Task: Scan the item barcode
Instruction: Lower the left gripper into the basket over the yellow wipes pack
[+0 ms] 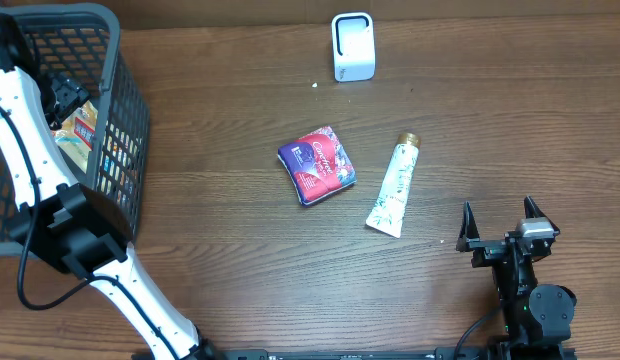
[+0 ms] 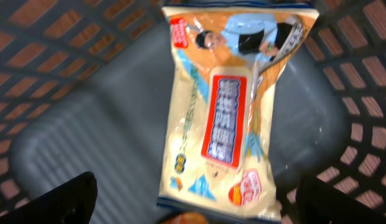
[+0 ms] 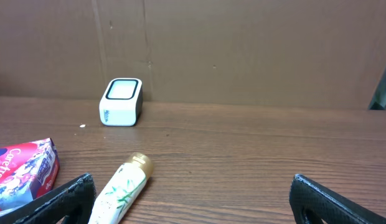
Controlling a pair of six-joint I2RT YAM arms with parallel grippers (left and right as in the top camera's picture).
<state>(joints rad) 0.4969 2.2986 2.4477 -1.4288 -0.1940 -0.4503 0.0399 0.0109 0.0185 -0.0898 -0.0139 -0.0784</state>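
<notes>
A cream and orange snack packet [image 2: 227, 112] with a red label lies flat on the floor of the grey basket [image 2: 87, 143]. My left gripper [image 2: 199, 208] hovers well above the packet's near end, open, with one finger [image 2: 62, 199] on each side and nothing held. In the overhead view the left gripper [image 1: 65, 95] is inside the basket [image 1: 130, 120], above the packet [image 1: 82, 128]. The white barcode scanner [image 1: 352, 46] stands at the back of the table. My right gripper [image 1: 498, 215] rests open and empty at the front right.
A purple and red pouch [image 1: 317, 165] and a white tube with a gold cap [image 1: 395, 186] lie mid-table. The right wrist view shows the tube [image 3: 121, 186], the pouch [image 3: 22, 171] and the scanner [image 3: 121, 101] ahead. The basket's mesh walls surround the left gripper.
</notes>
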